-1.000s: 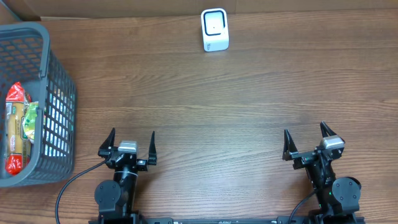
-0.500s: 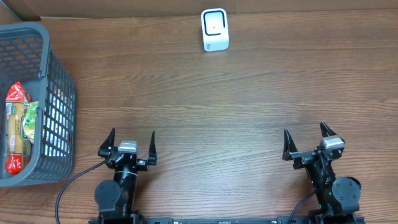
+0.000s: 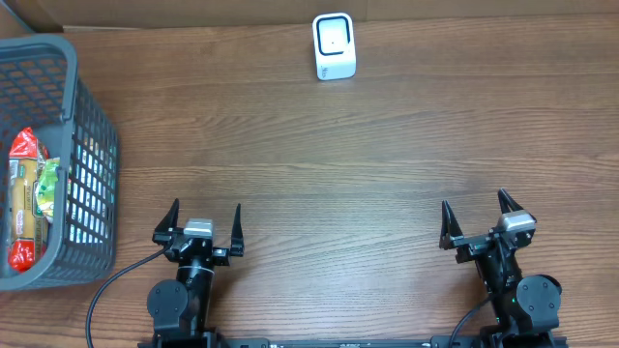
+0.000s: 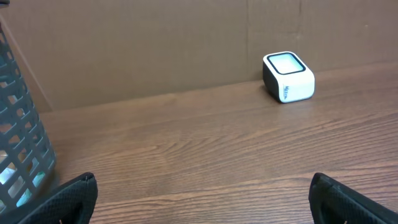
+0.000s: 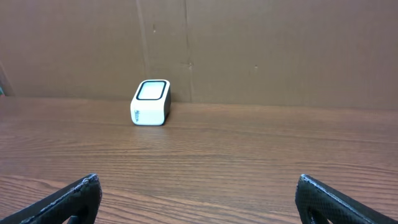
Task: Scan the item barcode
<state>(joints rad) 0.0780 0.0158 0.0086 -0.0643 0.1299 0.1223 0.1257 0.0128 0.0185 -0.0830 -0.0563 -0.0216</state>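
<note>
Overhead view: a wooden tabletop [image 3: 338, 155] is seen. A white barcode scanner [image 3: 335, 45] is stood at 12 o'clock near the far edge, window facing up. A grey plastic mesh basket [image 3: 95, 169] is placed at 9 o'clock, partly cut off by the frame. The packaged snacks [image 3: 31, 198], red and yellow-green wrappers, are held inside the basket, lying flat; no barcode can be made out on them.

The left arm [image 3: 184, 295] is parked at 7 o'clock and the right arm [image 3: 522, 295] at 5 o'clock, both at the near edge, well apart from basket and scanner. The left jaws are spread wide with nothing between them; the right jaws are likewise spread wide and empty.

Left wrist view: the scanner [image 4: 288, 77] is seen at 1 o'clock against a cardboard backdrop [image 4: 155, 43], and the basket wall [image 4: 18, 143] is seen at 9 o'clock.

Right wrist view: the scanner [image 5: 151, 102] is seen at 11 o'clock, on the tabletop, close to the backdrop.
</note>
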